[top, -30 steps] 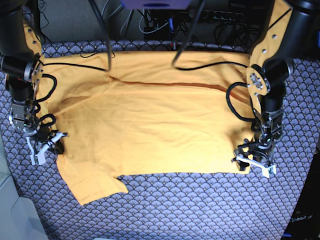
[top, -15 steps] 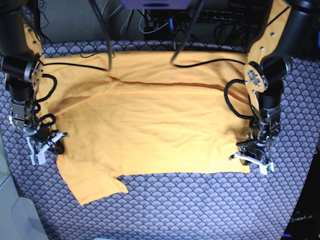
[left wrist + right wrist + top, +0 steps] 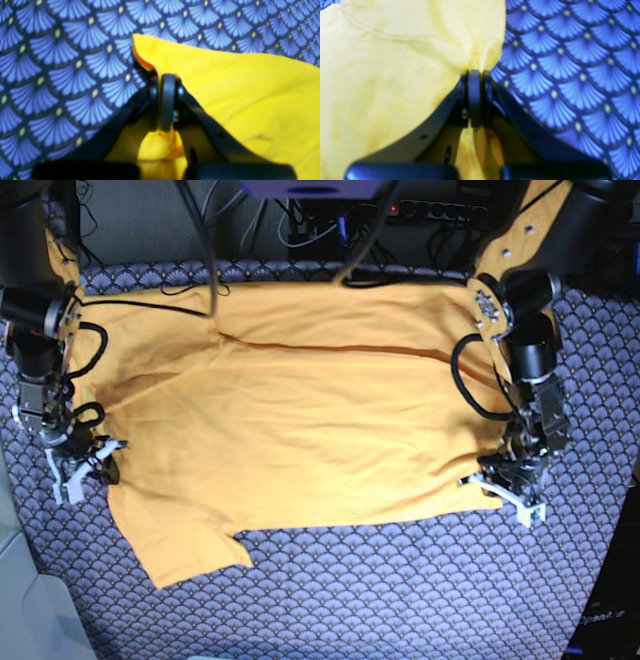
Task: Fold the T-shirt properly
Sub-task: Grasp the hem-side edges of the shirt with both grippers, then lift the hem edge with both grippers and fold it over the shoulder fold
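The yellow-orange T-shirt (image 3: 300, 430) lies spread over the table, with one sleeve (image 3: 185, 545) pointing toward the front left. My left gripper (image 3: 500, 490) is at the shirt's front right corner, shut on a pinch of the T-shirt (image 3: 225, 82) fabric. In the left wrist view that gripper (image 3: 167, 82) has cloth bunched behind its fingers. My right gripper (image 3: 82, 465) is at the shirt's left edge, shut on the fabric. The right wrist view shows the T-shirt (image 3: 395, 62) gathered into the closed right gripper (image 3: 475, 75).
A blue-grey scale-patterned cloth (image 3: 400, 600) covers the table under the shirt. Black cables (image 3: 150, 308) run across the shirt's back edge. More cables and a power strip (image 3: 440, 210) sit behind the table.
My left gripper has shut on the shirt's front right corner. The right gripper has shifted a little to the left and back with its held edge.
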Controlling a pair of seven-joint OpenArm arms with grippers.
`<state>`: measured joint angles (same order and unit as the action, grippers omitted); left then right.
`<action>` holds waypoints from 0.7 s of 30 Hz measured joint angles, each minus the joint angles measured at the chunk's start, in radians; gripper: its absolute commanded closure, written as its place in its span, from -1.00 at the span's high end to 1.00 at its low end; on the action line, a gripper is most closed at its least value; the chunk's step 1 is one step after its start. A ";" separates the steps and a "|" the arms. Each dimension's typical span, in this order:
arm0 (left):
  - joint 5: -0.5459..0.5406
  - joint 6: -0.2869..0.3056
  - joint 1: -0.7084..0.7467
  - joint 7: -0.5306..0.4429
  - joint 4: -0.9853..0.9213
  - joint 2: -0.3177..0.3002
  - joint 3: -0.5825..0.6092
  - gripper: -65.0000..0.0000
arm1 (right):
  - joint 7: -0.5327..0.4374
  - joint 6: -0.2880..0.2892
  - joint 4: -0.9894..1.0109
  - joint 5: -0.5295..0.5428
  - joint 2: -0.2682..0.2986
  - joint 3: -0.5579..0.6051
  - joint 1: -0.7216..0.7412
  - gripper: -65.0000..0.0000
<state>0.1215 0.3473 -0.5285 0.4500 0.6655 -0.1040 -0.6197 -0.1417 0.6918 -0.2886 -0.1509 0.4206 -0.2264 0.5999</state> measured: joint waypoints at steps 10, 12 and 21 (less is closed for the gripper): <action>0.011 -0.006 0.065 0.160 0.181 0.029 0.000 -1.00 | 0.029 0.003 -0.305 -0.008 -0.008 -0.039 -0.204 -1.00; 0.017 -0.006 0.075 0.197 0.217 0.039 0.004 -1.00 | 0.032 0.006 -0.378 -0.009 -0.010 -0.048 -0.246 -1.00; 0.011 -0.004 0.132 0.362 0.425 0.071 0.005 -1.00 | 0.040 0.011 -0.635 -0.011 -0.052 -0.129 -0.398 -1.00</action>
<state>0.1322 0.3435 -0.3965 0.8120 1.0904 -0.0326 -0.6151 -0.1013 0.7025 -0.9237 -0.1623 0.3683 -0.3550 0.2016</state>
